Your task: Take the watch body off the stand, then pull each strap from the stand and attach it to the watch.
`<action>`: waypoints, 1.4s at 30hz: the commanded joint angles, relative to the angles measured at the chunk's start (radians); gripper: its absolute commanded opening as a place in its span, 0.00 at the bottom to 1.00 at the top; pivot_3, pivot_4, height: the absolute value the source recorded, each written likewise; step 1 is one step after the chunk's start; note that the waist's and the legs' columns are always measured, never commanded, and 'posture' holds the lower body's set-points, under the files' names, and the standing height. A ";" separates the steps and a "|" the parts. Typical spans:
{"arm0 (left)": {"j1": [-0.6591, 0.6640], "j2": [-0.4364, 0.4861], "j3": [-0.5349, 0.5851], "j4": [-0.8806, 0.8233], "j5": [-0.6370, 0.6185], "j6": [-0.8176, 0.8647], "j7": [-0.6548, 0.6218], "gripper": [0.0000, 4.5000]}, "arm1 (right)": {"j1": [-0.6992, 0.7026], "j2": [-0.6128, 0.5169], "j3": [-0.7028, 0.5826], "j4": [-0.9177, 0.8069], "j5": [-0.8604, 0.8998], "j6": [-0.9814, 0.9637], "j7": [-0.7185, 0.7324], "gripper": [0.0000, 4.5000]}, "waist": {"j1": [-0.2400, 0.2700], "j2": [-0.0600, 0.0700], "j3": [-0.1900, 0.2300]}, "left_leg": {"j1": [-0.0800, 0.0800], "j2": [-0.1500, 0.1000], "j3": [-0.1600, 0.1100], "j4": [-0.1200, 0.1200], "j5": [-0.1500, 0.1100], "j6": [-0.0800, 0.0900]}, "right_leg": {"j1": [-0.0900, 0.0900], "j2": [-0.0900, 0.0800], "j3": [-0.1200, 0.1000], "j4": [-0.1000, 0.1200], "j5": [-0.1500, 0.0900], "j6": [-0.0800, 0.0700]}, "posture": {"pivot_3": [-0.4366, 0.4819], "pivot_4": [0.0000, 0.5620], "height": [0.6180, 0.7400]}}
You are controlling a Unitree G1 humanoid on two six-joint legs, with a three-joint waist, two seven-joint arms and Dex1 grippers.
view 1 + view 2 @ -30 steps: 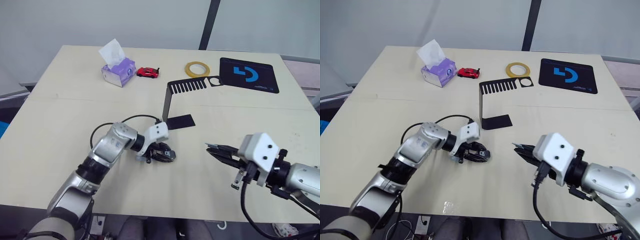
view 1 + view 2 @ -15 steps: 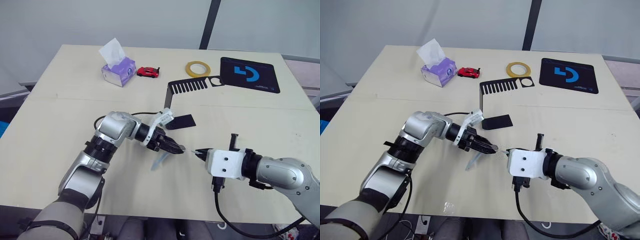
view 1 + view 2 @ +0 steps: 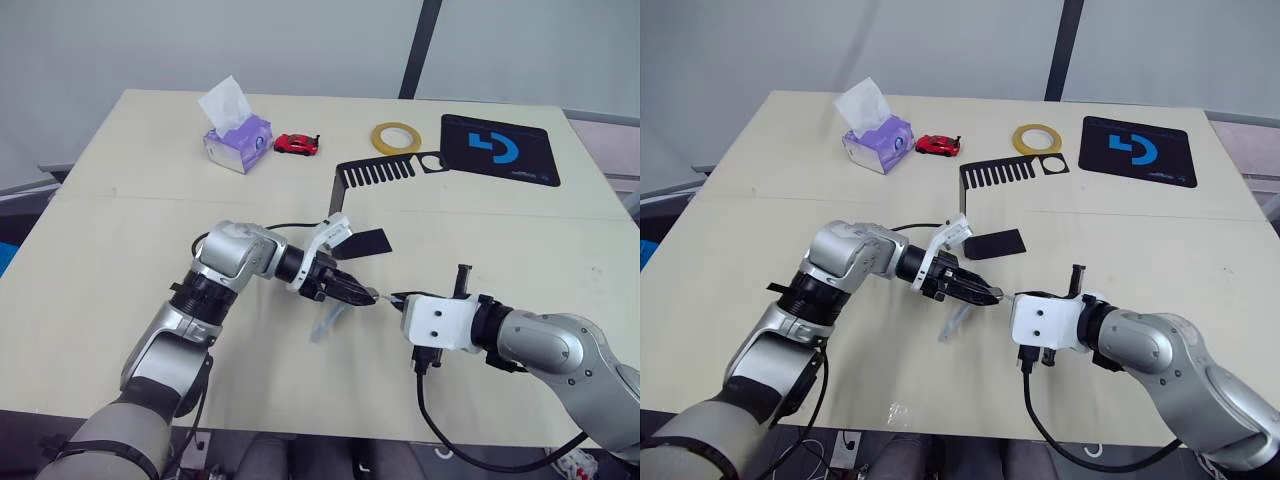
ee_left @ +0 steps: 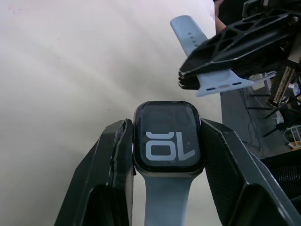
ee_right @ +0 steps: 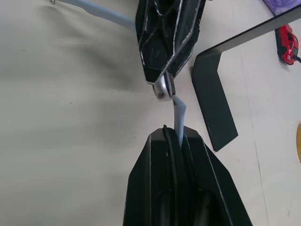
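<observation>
Two sets of jaws meet above the middle of the bench (image 3: 120, 200); the left gripper (image 4: 164, 155) pinches the watch body (image 4: 168, 138) by its sides, screen with white digits facing the wrist camera, and one strap (image 3: 326, 322) already hangs from the case, drooping down to the bench; the right gripper (image 5: 175, 136) has its jaws pressed together on the second strap (image 5: 178, 113), whose free end reaches up to the edge of the watch body, touching or just short of it; the stand (image 3: 345, 205) rests upright just behind the left gripper, its slotted arm bare, well apart from both straps; a yellow tape roll (image 3: 394, 137), a black mat (image 3: 497, 149), a red toy car (image 3: 296, 144) and a tissue box (image 3: 236, 140) sit along the far side.
</observation>
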 commanded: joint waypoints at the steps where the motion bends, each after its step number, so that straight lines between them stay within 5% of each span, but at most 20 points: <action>1: -0.013 0.002 0.022 -0.033 -0.032 0.006 0.010 0.38 | -0.009 0.018 -0.008 -0.006 -0.032 -0.019 0.015 0.00 | 0.000 0.000 0.000 | 0.000 0.000 0.000 0.000 0.000 0.000 | 0.000 0.000 0.000 0.000 0.000 0.000 | 0.48 0.27 0.98; 42: -0.014 -0.027 0.017 -0.009 -0.059 -0.009 0.066 0.38 | 0.078 0.066 -0.073 -0.039 -0.117 -0.048 0.075 0.00 | 0.000 0.000 0.000 | 0.000 -0.001 0.000 0.000 0.000 0.000 | 0.000 0.000 -0.004 0.000 0.000 0.000 | 0.48 0.27 0.98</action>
